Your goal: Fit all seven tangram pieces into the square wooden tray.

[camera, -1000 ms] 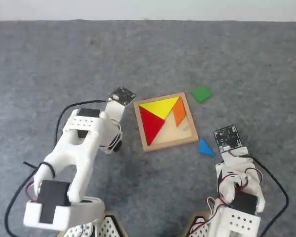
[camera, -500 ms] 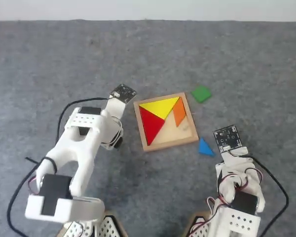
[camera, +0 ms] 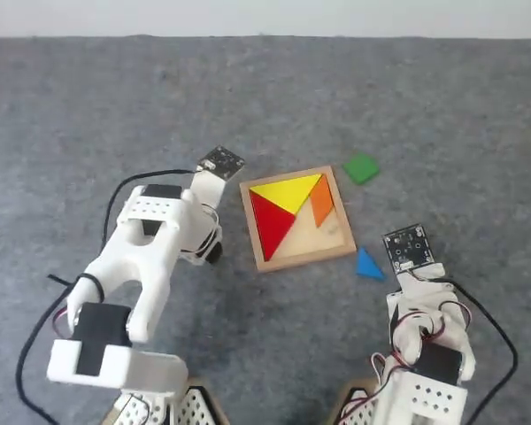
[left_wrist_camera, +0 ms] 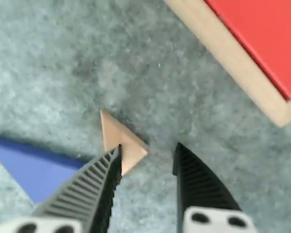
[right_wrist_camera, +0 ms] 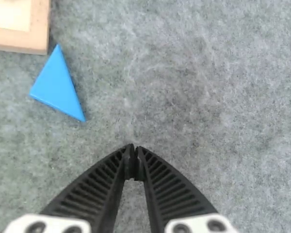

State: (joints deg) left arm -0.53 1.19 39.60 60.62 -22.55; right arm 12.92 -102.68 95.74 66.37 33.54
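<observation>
Since a second ago the left arm has edged forward beside the square wooden tray (camera: 305, 256). Its end effector (left_wrist_camera: 148, 148), partly open, hangs over a small tan triangle (left_wrist_camera: 120, 141) on the grey counter (camera: 425, 106), off-centre under one finger. The right end effector (right_wrist_camera: 132, 148), pressed together, sits well apart by a light blue triangle (right_wrist_camera: 56, 87).

High view: overhead, far, whole table (camera: 88, 106); wrist views: close, facing down; all three share tray (camera: 309, 259) edge
</observation>
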